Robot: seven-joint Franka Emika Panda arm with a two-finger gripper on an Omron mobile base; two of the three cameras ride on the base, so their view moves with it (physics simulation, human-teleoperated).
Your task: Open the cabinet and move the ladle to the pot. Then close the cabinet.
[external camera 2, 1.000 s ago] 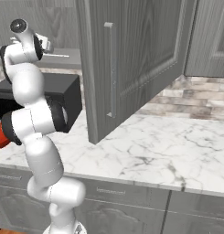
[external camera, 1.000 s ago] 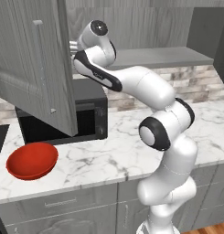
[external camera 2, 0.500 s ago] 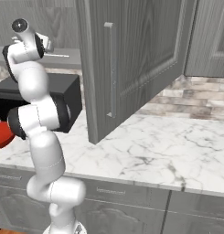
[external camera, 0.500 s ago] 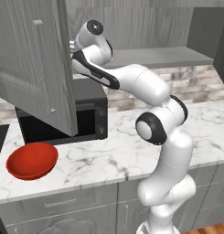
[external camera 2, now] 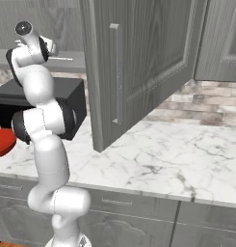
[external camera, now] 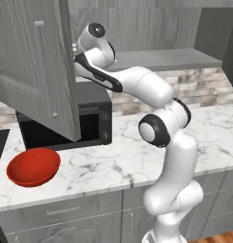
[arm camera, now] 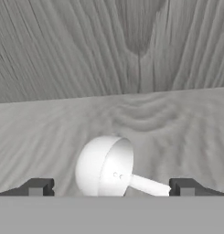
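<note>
- The ladle (arm camera: 106,167), a slim white utensil with a rounded bowl and a thin straight handle, lies on the grey wood-grain shelf inside the cabinet; in the hand view its bowl sits between the two dark fingertips and its handle runs toward the right-hand tip.
- In the right base view the thin handle of the ladle shows as a pale line on the shelf just right of the hand.
- The gripper (arm camera: 111,187) stands spread wide, one fingertip on each side of the ladle, clasping nothing; whether either tip touches the ladle cannot be told.
- The tall grey wood-grain cabinet (external camera 2: 138,67) has a recessed-panel door swung out toward the near side, its slim vertical bar handle (external camera 2: 118,72) facing the right base camera; the same door (external camera: 39,66) hangs at the left of the left base view.
- The white arm with dark joints (external camera: 160,128) rises from the near edge and bends left and far, its hand reaching into the cabinet behind the open door.
- Below the cabinet a black boxy microwave (external camera: 96,123) sits on the white marble counter (external camera: 108,166).
- A wide red bowl (external camera: 33,166) rests on the counter near the left, apart from the microwave.
- Grey drawer fronts (external camera 2: 134,202) run under the counter.
</note>
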